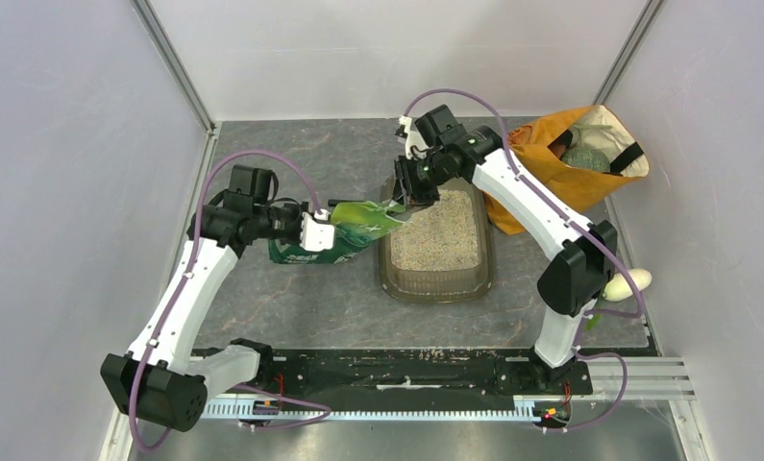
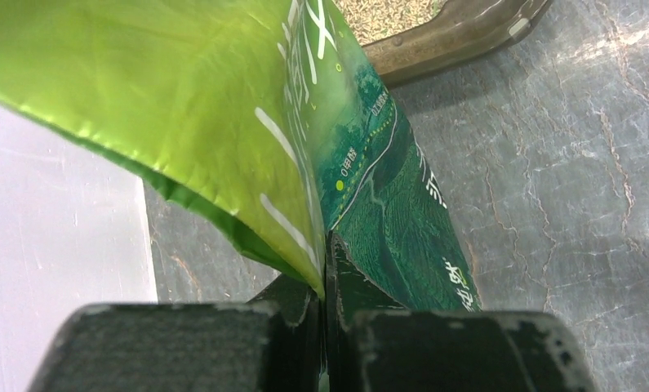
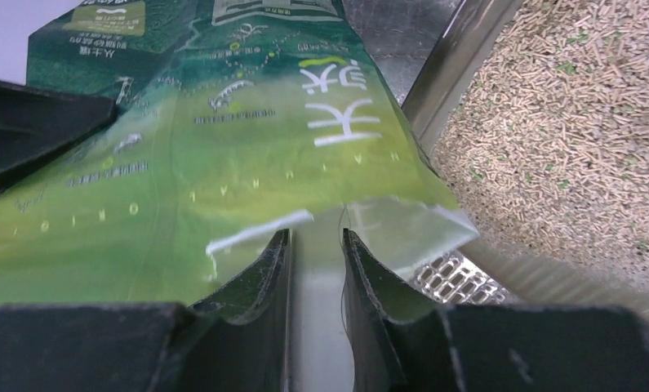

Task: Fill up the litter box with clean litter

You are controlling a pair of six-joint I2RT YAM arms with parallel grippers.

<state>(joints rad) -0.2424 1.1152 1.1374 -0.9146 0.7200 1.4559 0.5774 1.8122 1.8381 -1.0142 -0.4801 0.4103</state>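
Note:
The litter box (image 1: 438,288) is a dark grey-brown tray at the table's middle, holding pale beige clean litter (image 1: 442,235) with green specks. A glossy green pouch (image 1: 349,235) hangs sideways just left of it, its mouth at the box's left rim. My left gripper (image 1: 328,230) is shut on the pouch's side edge; its fingertips (image 2: 327,245) meet on the fold. My right gripper (image 1: 411,197) pinches the pouch's top edge (image 3: 223,131) over the rim (image 3: 443,82), with pale film between its fingers (image 3: 315,237). Litter (image 3: 566,122) fills the right wrist view's right side.
An orange cloth bag (image 1: 560,163) with things inside lies behind the box at the right. A white egg-shaped object (image 1: 628,283) lies by the right arm's elbow. Grey walls close in the table on three sides.

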